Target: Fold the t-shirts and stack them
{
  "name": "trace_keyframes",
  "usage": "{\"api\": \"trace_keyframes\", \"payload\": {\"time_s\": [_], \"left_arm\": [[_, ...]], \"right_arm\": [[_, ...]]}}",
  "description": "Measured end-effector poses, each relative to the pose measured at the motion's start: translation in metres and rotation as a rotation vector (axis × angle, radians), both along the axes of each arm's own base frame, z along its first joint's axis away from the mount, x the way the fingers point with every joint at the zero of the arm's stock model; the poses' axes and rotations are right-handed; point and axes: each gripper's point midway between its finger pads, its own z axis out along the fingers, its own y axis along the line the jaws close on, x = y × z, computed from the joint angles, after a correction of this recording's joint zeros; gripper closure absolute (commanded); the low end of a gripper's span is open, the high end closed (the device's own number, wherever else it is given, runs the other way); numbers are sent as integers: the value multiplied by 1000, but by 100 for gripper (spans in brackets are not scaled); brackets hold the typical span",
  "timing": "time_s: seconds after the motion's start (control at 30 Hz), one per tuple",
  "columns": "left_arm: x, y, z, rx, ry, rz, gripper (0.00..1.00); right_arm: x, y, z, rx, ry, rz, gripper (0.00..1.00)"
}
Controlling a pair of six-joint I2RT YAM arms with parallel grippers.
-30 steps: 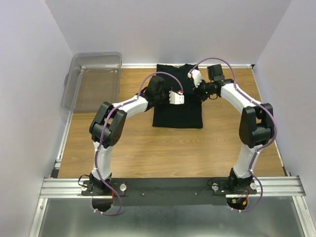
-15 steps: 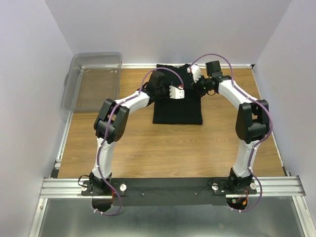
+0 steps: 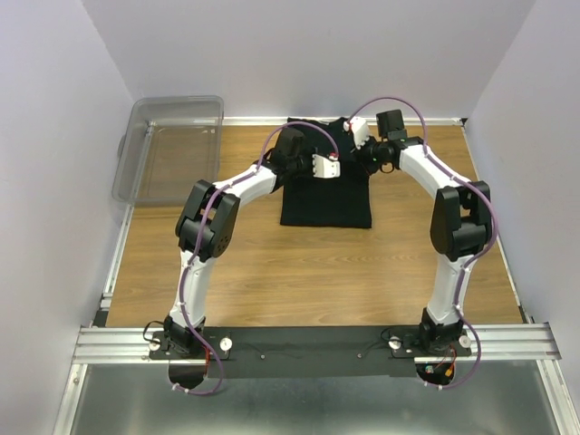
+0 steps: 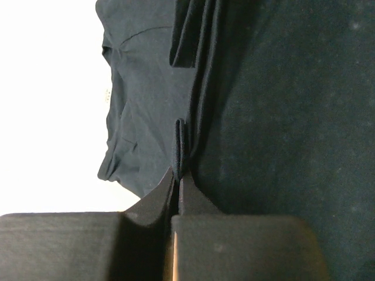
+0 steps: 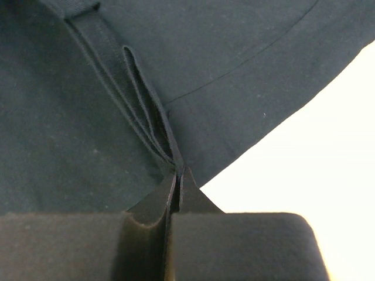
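Wood table (image 3: 272, 263), pale lilac walls (image 3: 308, 54). Black t-shirt (image 3: 326, 204) looks half folded, left gripper (image 4: 179, 175) and right gripper (image 5: 177, 172) each pinching a fold.

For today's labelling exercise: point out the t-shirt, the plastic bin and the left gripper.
t-shirt (image 3: 326, 204): top view, near panel.
plastic bin (image 3: 172, 159): top view, bare floor.
left gripper (image 4: 179, 174): left wrist view, fingertip gap.

Clear plastic bin (image 3: 168, 149) at far-left corner of wooden table (image 3: 272, 272).
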Motion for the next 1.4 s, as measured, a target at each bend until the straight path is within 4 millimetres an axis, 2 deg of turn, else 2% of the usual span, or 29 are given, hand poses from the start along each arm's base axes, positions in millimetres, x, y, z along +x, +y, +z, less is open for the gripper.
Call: {"api": "trace_keyframes", "payload": {"time_s": [0.03,0.07,0.13,0.17,0.23,0.33,0.43,0.47,0.5,0.53,0.57,0.63,0.67,0.7,0.73,0.77,0.83,0.9,0.93,0.97,1.03,1.13,1.23,1.3,1.4], "left_arm": [[0,1,0,-1,2,7,16],[1,1,1,-3,0,10,2],[7,3,4,-19,-1,56,2],[14,5,8,-36,-6,90,2],[25,9,18,-72,-20,158,2],[43,25,45,-159,-82,293,1],[35,51,76,-258,-124,415,1],[27,59,87,-295,-117,441,2],[15,68,106,-339,-116,454,2],[1,73,128,-388,-110,444,11],[-6,75,139,-411,-103,437,15],[-38,77,189,-487,-117,352,18],[-55,75,207,-497,-137,308,18],[-68,73,215,-498,-158,282,17],[-94,64,214,-474,-165,236,17],[-120,51,205,-430,-173,180,17],[-170,20,166,-318,-162,49,18],[-219,-2,95,-170,-85,-80,20],[-232,0,62,-106,-39,-104,21],[-242,11,22,-15,17,-109,22],[-250,38,-35,128,98,-84,23],[-247,54,-57,194,118,-60,25],[-235,54,-55,195,85,-43,28],[-221,49,-52,185,56,-30,30],[-207,47,-58,193,47,-10,30]], "right_arm": [[1,0,0,0,1,-5,86],[2,0,-1,1,2,-11,79],[8,-2,-2,-2,5,-45,37],[11,-3,-2,2,9,-71,24],[24,-7,0,6,1,-137,16],[40,-13,6,32,-19,-237,16],[52,-21,17,74,-43,-316,16],[55,-24,21,92,-52,-330,16],[55,-26,24,105,-59,-316,15],[49,-21,23,131,-52,-265,14],[43,-21,25,139,-53,-229,14],[-1,-14,21,138,-2,-23,13],[-34,-9,18,130,16,108,13],[-54,-6,19,115,9,207,13],[-85,1,24,95,-4,323,13],[-113,9,25,70,-21,428,14],[-149,26,26,31,-61,574,16],[-172,43,17,-2,-77,661,16],[-183,49,6,-25,-73,688,16],[-190,48,-7,-54,-59,692,16],[-193,36,-30,-110,-26,658,16],[-186,22,-45,-170,-13,602,17],[-171,17,-48,-206,-43,554,18],[-165,15,-53,-221,-50,536,20],[-161,11,-64,-247,-37,513,24]]}}
